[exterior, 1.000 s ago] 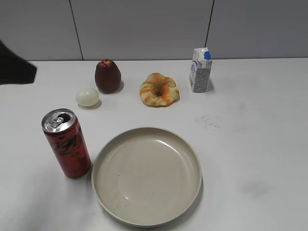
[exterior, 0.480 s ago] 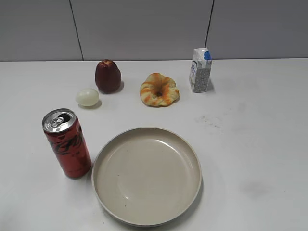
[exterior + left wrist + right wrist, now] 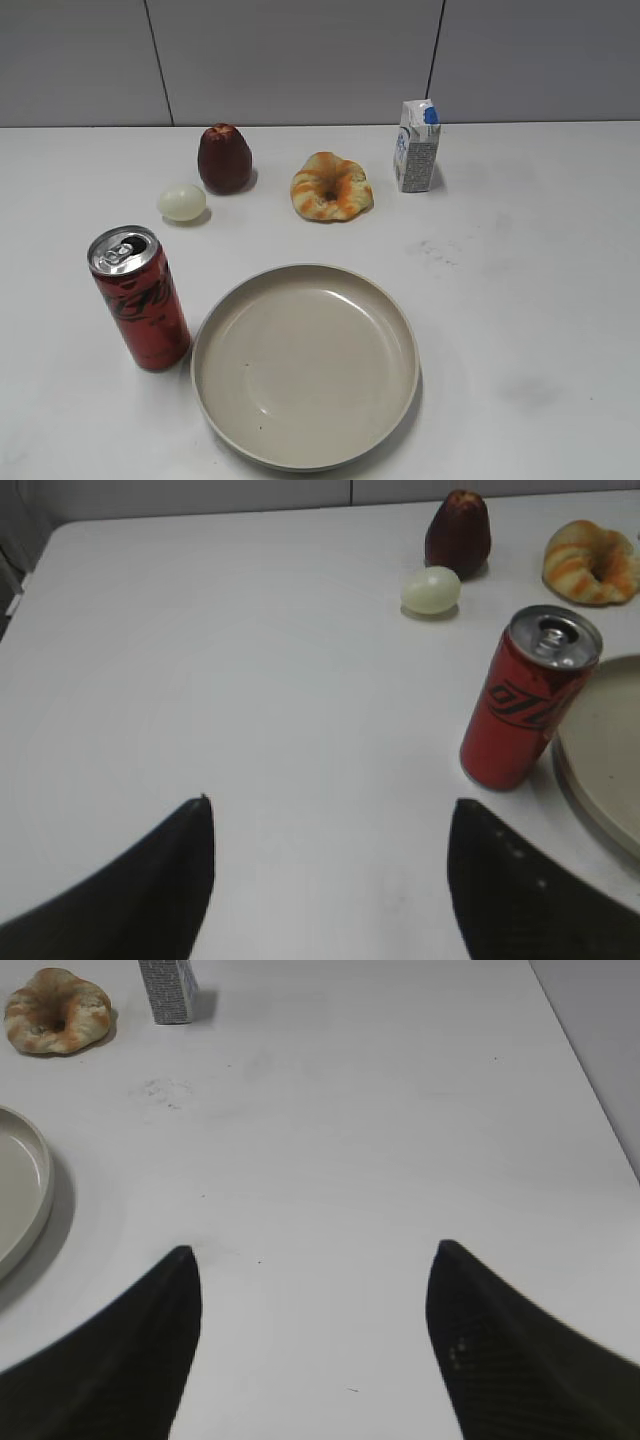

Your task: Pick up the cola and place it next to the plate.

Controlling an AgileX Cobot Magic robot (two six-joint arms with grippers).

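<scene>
The cola point(image 3: 140, 300), a tall slim red can with a silver top, stands upright just left of the plate point(image 3: 305, 365), a wide beige dish at the front middle. In the left wrist view the cola point(image 3: 528, 712) stands right of and beyond my left gripper point(image 3: 330, 805), which is open and empty, with the plate's rim point(image 3: 600, 770) at the right edge. My right gripper point(image 3: 312, 1250) is open and empty over bare table, right of the plate's rim point(image 3: 25, 1195). Neither gripper shows in the exterior view.
Along the back stand a dark red apple point(image 3: 224, 158), a pale egg point(image 3: 182, 202), a ring-shaped pastry point(image 3: 331, 186) and a small white-and-blue carton point(image 3: 417, 146). The white table point(image 3: 520, 300) ends at a grey wall behind.
A dark arm part at the exterior view's left edge one second ago has left the frame. The cola and the other objects have not moved.
</scene>
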